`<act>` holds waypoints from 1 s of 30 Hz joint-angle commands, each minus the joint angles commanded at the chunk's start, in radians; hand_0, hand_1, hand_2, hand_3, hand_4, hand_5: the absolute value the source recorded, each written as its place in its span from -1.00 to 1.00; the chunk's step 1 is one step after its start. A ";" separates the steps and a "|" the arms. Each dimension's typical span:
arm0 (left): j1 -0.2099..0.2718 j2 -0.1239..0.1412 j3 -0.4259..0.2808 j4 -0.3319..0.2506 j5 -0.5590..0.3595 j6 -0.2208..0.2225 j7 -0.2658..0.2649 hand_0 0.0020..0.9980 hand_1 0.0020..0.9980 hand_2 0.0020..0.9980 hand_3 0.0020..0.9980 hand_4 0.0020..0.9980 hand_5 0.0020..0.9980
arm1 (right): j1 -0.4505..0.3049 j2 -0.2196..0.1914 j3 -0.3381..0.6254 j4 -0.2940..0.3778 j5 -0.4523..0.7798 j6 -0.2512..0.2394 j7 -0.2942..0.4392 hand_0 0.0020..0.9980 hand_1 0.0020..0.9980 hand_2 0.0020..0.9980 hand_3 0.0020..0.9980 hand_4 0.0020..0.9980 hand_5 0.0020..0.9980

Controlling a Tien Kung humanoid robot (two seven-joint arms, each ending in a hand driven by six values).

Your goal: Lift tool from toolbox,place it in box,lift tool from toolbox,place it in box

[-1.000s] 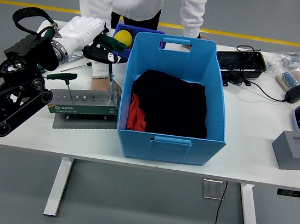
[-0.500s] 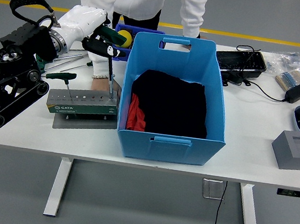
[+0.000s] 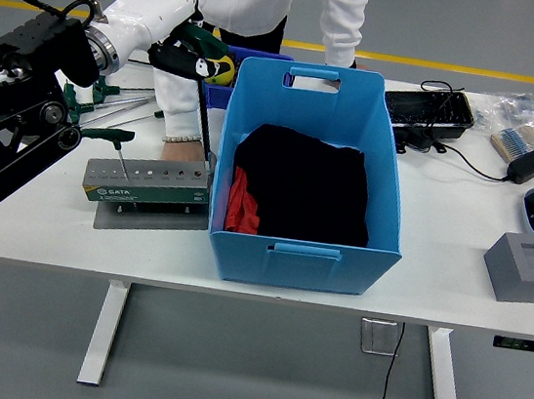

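One stiff T-handle wrench (image 3: 204,103) hangs from the left hand (image 3: 183,51), clamped on its green grip; light, rigid steel.

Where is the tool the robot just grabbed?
In the left hand, the T-handle tool hangs above the toolbox, just left of the blue box.

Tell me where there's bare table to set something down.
The widest bare patch of the white table runs from the blue box right to the grey block, below the power adapter. The strip along the near edge is also free. The left side is crowded: tool holder, loose T-handle wrenches, a person's hand.
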 joint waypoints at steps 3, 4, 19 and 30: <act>-0.011 0.008 0.008 -0.003 -0.005 -0.003 0.001 -0.92 -1.00 -1.00 -0.95 0.51 0.17 | 0.000 0.000 0.002 0.000 -0.002 0.000 -0.001 0.37 0.34 0.45 0.14 0.61 0.36; -0.014 0.010 0.010 -0.005 -0.006 -0.004 0.001 -0.92 -1.00 -1.00 -0.95 0.51 0.17 | 0.000 0.000 0.002 0.000 -0.002 0.000 -0.001 0.37 0.34 0.45 0.14 0.61 0.36; -0.074 -0.002 -0.042 -0.051 0.030 0.008 -0.005 -0.92 -1.00 -1.00 -0.94 0.47 0.12 | 0.003 -0.004 0.003 0.000 -0.006 0.002 -0.002 0.37 0.34 0.45 0.14 0.60 0.36; -0.081 -0.086 -0.055 -0.058 0.033 0.057 -0.026 -0.91 -1.00 -1.00 -0.93 0.44 0.09 | 0.003 -0.007 0.003 0.000 -0.016 0.004 -0.004 0.37 0.34 0.45 0.14 0.61 0.36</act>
